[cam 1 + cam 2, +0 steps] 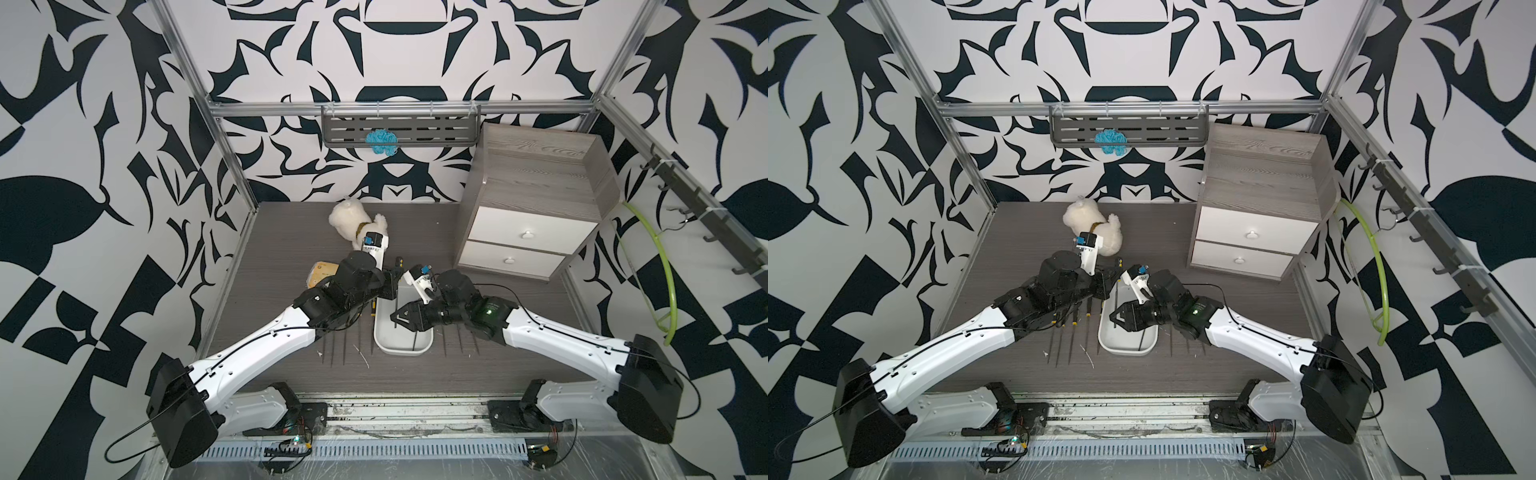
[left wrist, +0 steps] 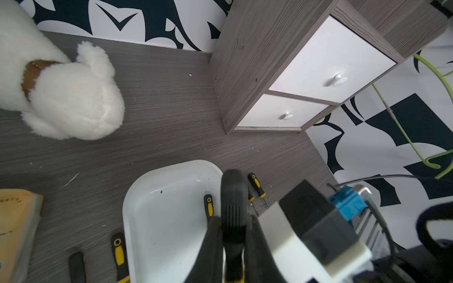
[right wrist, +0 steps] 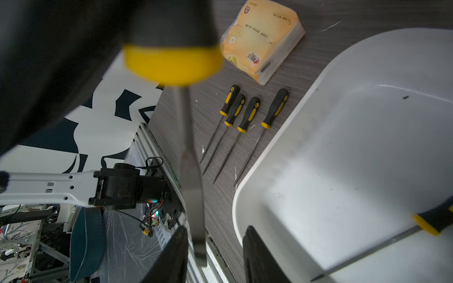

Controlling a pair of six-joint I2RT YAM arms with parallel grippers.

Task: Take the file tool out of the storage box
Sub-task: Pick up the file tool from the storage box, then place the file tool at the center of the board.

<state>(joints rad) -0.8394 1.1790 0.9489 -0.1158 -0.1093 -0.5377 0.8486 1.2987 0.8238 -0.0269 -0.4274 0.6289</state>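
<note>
One file tool (image 2: 232, 191) is held by its handle in the closed left claw (image 2: 232, 219), clear of the storage box (image 2: 137, 196). The right claw (image 3: 215, 230) is spread, nothing gripped. Another file (image 3: 434, 220) is left inside; several more (image 3: 248, 114) are laid on the tabletop (image 3: 203, 117).

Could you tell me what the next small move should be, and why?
Probably the right gripper should close on the file's blade to take it over from the left gripper. The left one is shut on the handle, and the right gripper has its jaws open beside the blade, so it seems ready to take the file.
</note>
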